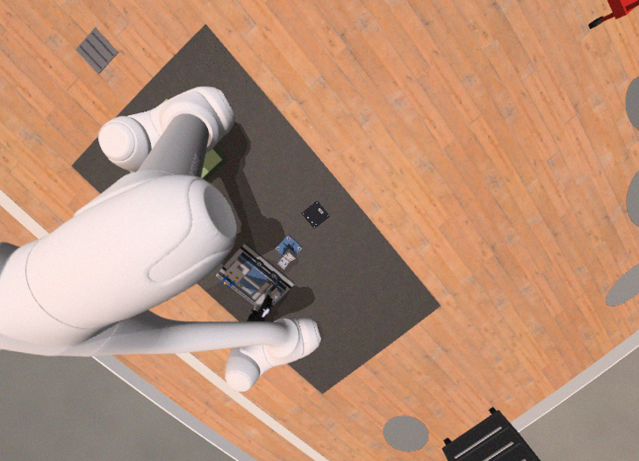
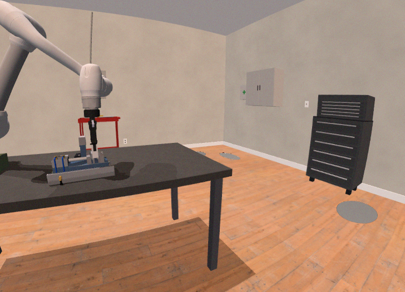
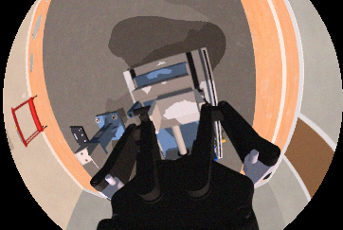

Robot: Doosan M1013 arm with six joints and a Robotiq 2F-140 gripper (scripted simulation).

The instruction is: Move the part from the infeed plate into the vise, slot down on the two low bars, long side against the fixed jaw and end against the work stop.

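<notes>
My gripper (image 2: pixel 94 148) (image 3: pixel 177 101) is shut on the part (image 2: pixel 94 156) (image 3: pixel 182 110), a light grey block, at the vise. In the exterior view the part is low between the moving jaw (image 2: pixel 88 158) on the cylinder's rod (image 2: pixel 77 159) (image 3: pixel 179 139) and the fixed jaw (image 2: pixel 100 156). The vise (image 1: pixel 253 277) is open. The slot, the low bars and the part's contacts with them, the fixed jaw and the work stop cannot be made out. A grey head on a blue stand (image 1: pixel 289 241) (image 3: pixel 108 126), apparently the V-block, is empty. The dark plate (image 1: pixel 312 215), apparently the infeed plate, bears no block.
Blue air lines (image 2: pixel 54 164) rise at the vise's cylinder end. A grey rail (image 2: pixel 80 175) runs along the vise's front. The stand is close beside the vise. A green box (image 1: pixel 213 162) (image 2: pixel 3 162) is on the dark table (image 1: pixel 361 296) (image 2: pixel 157 171), partly under the arm in the top view.
</notes>
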